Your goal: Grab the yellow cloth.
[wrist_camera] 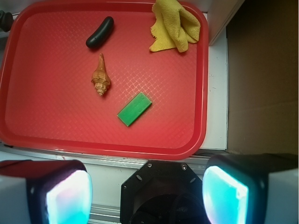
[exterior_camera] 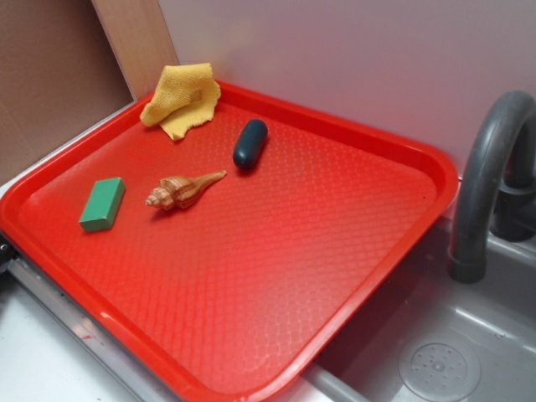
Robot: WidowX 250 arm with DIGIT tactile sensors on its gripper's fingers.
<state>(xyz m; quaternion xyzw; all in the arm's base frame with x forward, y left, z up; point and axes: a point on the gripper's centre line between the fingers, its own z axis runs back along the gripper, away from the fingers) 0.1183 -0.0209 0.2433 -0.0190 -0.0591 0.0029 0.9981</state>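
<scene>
You are looking down from the wrist view on the red tray (wrist_camera: 28, 70), and everything here is placed against it. Going left to right across that view: the dark oblong piece (wrist_camera: 100, 32) is lying near the tray's far edge, the tan seashell (wrist_camera: 101, 78) is sitting just nearer you around mid-tray, the green block (wrist_camera: 134, 108) is resting toward the near right, and the yellow cloth (wrist_camera: 175, 25) is bunched in the tray's far right corner, part of it riding up on the rim.

Your gripper (wrist_camera: 147, 193) is hanging off the tray's near edge with its pads (wrist_camera: 69, 198) spread wide apart and nothing between them; it is not showing in the exterior view at all.

So you are heading into the approach. You are likely wanting to travel high across the tray, passing to the right of the green block so that nothing gets nudged. Aim for the thick folded middle of the cloth, not its ragged fringe. Since the cloth is crowding the tray's corner wall, turn the wrist so that neither pad is landing on the rim. Press down until fabric is gathering between the pads, then close.
</scene>
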